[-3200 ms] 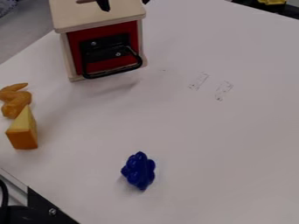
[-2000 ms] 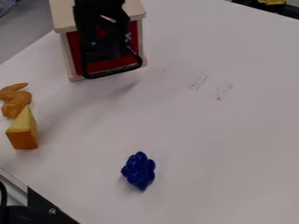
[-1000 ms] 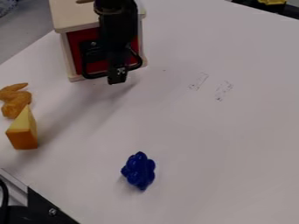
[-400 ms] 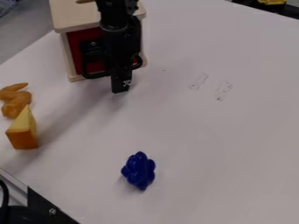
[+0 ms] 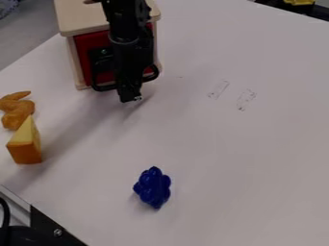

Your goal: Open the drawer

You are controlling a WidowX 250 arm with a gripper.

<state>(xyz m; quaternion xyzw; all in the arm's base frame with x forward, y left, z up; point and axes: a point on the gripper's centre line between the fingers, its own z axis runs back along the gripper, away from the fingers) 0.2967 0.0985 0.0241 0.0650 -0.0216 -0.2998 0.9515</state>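
The black gripper [image 5: 130, 90] hangs down in front of the small wooden cabinet [image 5: 80, 16] at the upper left, its tip low over the white surface. It covers the middle of the drawer's black wire handle [image 5: 103, 88], whose two corners show on either side. Behind it, the red drawer front [image 5: 85, 57] stands slightly forward in the wooden frame. Whether the gripper touches the handle is hard to make out.
An orange-brown toy [image 5: 17, 111] and a yellow-orange wedge [image 5: 26, 146] lie at the left edge. A dark blue lumpy toy [image 5: 153, 187] sits at lower centre. Black metal parts [image 5: 55, 229] occupy the lower left corner.
The gripper came down from the top edge to the front of the cabinet, then shifted slightly left. The handle and red front have moved a little toward the camera.
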